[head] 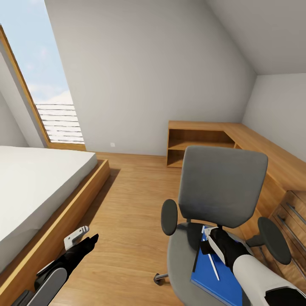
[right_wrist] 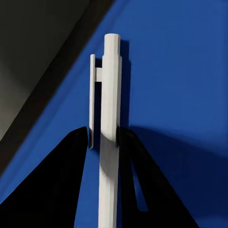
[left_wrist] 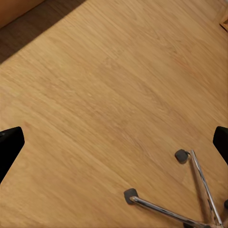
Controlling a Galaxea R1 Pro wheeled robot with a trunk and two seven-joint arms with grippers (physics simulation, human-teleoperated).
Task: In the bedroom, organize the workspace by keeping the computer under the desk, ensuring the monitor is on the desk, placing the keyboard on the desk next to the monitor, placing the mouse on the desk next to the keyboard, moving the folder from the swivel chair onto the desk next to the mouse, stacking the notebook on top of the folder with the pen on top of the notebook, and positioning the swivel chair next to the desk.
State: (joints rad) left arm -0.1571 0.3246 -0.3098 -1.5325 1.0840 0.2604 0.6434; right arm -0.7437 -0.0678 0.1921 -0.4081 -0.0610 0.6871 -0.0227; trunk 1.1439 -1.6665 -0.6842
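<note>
The grey swivel chair [head: 223, 191] stands in front of me on the wood floor. On its seat lies a blue notebook [head: 212, 282] over a dark flat folder [head: 196, 255]. The white pen [head: 213, 265] rests on the blue cover. My right gripper [head: 208, 244] is down at the pen's upper end. In the right wrist view its black fingers [right_wrist: 71, 180] press both sides of the pen [right_wrist: 110, 95], so that gripper [right_wrist: 108, 135] is shut on it. My left gripper [head: 85, 238] hangs open over bare floor, next to the chair's chrome base [left_wrist: 190, 190]. The desk, monitor, keyboard and mouse are out of view.
A low bed [head: 38, 182] with a wooden frame lies at the left. Light-wood shelving [head: 199, 140] runs along the far wall and turns into a chest with long bar handles [head: 293, 216] at the right. A tall window [head: 42, 85] is at the back left.
</note>
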